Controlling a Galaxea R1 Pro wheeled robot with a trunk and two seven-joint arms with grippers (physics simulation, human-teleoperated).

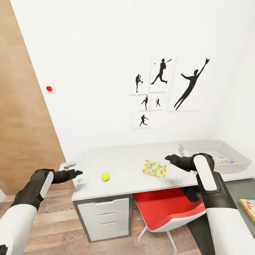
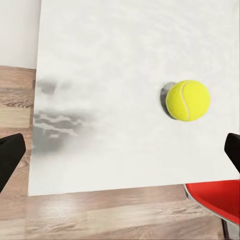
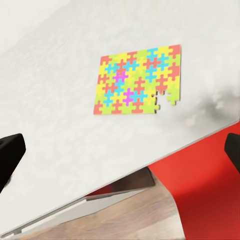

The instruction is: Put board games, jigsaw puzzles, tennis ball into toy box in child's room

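We find the left hand (image 1: pixel 78 173) released, the tennis ball (image 1: pixel 105 176) on the table (image 1: pixel 124 166) just beyond it; right hand (image 1: pixel 168 158) released, jigsaw puzzle (image 1: pixel 154 168) just below it.

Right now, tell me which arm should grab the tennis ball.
Left. The left pincer hovers open at the table's left end, near the tennis ball. The right pincer is farther off, beside the jigsaw puzzle.
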